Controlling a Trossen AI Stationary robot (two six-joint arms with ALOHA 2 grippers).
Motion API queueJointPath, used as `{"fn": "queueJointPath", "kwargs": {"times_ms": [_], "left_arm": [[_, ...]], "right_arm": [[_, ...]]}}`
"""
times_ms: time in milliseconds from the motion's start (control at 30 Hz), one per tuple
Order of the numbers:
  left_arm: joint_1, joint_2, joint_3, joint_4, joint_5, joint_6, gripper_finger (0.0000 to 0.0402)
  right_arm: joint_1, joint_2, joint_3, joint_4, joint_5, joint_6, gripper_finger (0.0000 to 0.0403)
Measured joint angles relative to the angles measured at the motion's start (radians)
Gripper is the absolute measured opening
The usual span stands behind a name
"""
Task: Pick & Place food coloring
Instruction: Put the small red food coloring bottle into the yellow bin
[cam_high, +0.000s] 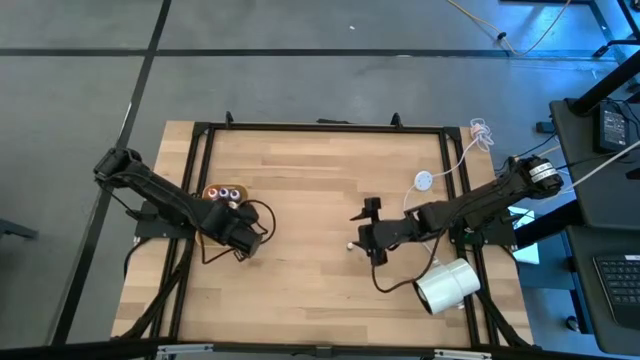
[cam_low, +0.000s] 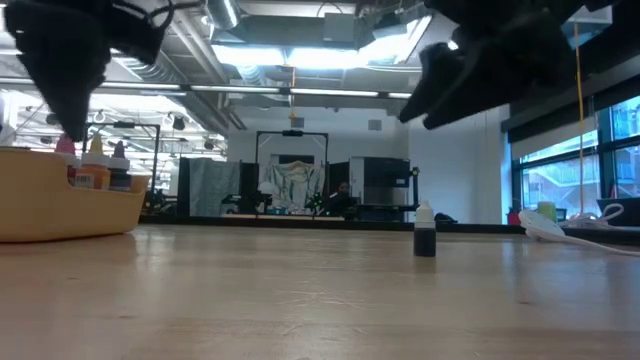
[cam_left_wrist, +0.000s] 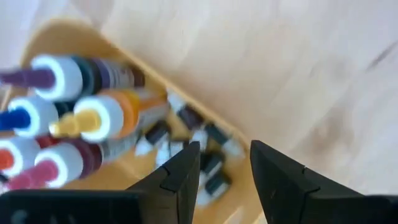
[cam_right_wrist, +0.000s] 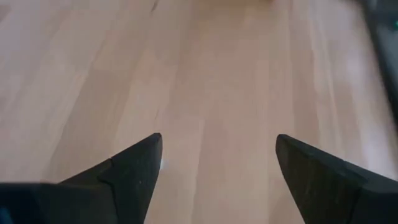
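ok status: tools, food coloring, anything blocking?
Left tool open over tray of bottles. Right tool open, empty, mid-table. One bottle upright on table, apart. Nothing blocking.

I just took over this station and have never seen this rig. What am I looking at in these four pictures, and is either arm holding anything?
Two dark robot arms work over a wooden table. One picture looks straight down, one sits level with the tabletop, and two are cameras on the arms' wrists. The left gripper hangs over a tan tray that holds upright dropper bottles with colored tips and small dark bottles lying loose; its fingers are slightly apart with nothing between them. The right gripper is wide open above bare wood, holding nothing. One small dark bottle with a white cap stands alone on the table near it. A white cylinder lies at the table's right edge.
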Motion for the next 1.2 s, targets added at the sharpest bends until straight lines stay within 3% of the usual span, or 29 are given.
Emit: {"fn": "queueJointPath", "kwargs": {"times_ms": [67,167,467,833,967,1200], "left_arm": [[-0.003,-0.002,0.000,0.041,-0.068,-0.024,0.0138],[0.008,-0.002,0.000,0.165,-0.151,-0.022,0.0138],[0.064,0.000,-0.071,0.826,-0.054,0.424,0.0136],[0.109,0.001,-0.340,1.494,0.060,0.644,0.0135],[0.114,0.001,-0.392,1.596,0.061,0.657,0.0135],[0.113,0.001,-0.393,1.597,0.064,0.659,0.0137]], "right_arm": [[0.006,0.000,0.000,-0.019,-0.004,0.073,0.0314],[0.006,0.005,-0.002,-0.021,-0.112,0.106,0.0314],[0.004,0.107,-0.004,0.033,-0.150,0.125,0.0313],[-0.021,0.229,-0.004,0.079,-0.184,0.127,0.0251],[-0.038,0.249,-0.005,0.078,-0.186,0.127,0.0223],[-0.081,0.256,-0.005,0.084,-0.273,0.127,0.0158]]}}
